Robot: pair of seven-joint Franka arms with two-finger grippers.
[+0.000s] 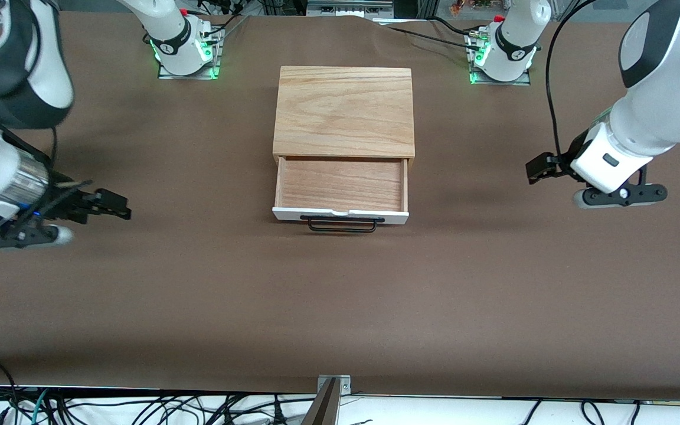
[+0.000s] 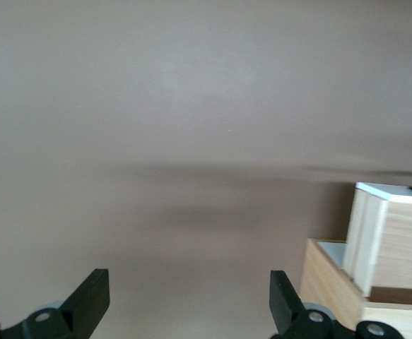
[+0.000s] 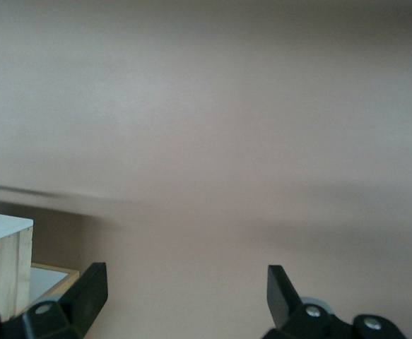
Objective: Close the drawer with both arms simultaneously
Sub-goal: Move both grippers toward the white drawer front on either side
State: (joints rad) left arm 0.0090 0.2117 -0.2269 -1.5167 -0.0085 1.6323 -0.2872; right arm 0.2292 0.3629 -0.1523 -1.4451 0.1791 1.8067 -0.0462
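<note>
The drawer (image 1: 341,184) stands pulled out of the light-wood box casing (image 1: 344,111) toward the front camera, and its tray is empty. Its white front panel (image 1: 375,216) carries a thin black handle (image 1: 342,224). My left gripper (image 1: 538,167) hangs open over bare table toward the left arm's end, well apart from the drawer. My right gripper (image 1: 114,205) hangs open over bare table toward the right arm's end, also well apart. In the left wrist view the open gripper (image 2: 189,293) frames only table, with the drawer (image 2: 393,236) at the edge. The right wrist view shows the same: open gripper (image 3: 186,286), drawer (image 3: 4,254) at the edge.
Brown table cover (image 1: 340,307) spreads round the box. The arm bases (image 1: 183,44) (image 1: 502,50) with green lights stand on the side of the box farthest from the front camera. A metal bracket (image 1: 333,386) and cables (image 1: 139,410) lie along the table's near edge.
</note>
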